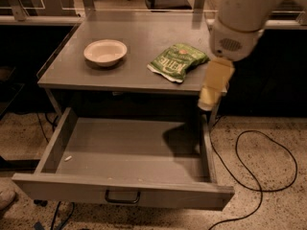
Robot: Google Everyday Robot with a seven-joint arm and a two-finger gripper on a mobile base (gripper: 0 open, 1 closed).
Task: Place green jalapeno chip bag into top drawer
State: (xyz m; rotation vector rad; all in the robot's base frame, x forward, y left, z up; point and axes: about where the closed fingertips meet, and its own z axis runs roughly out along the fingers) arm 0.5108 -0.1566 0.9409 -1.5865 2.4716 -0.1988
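The green jalapeno chip bag point(177, 62) lies flat on the grey tabletop point(144, 30), near its right front corner. The top drawer point(62, 186) under the table is pulled wide open, its dark pull handle point(122, 196) facing me; the inside looks empty apart from a small white speck. My gripper point(212, 87), a pale yellow part hanging from the white arm point(240, 18), is just right of the bag at the table's right front edge, above the drawer's right side. It holds nothing that I can see.
A cream bowl point(105, 51) stands on the left of the tabletop. A black cable point(268, 166) loops on the speckled floor right of the drawer. Chair legs and a desk rail run behind the table.
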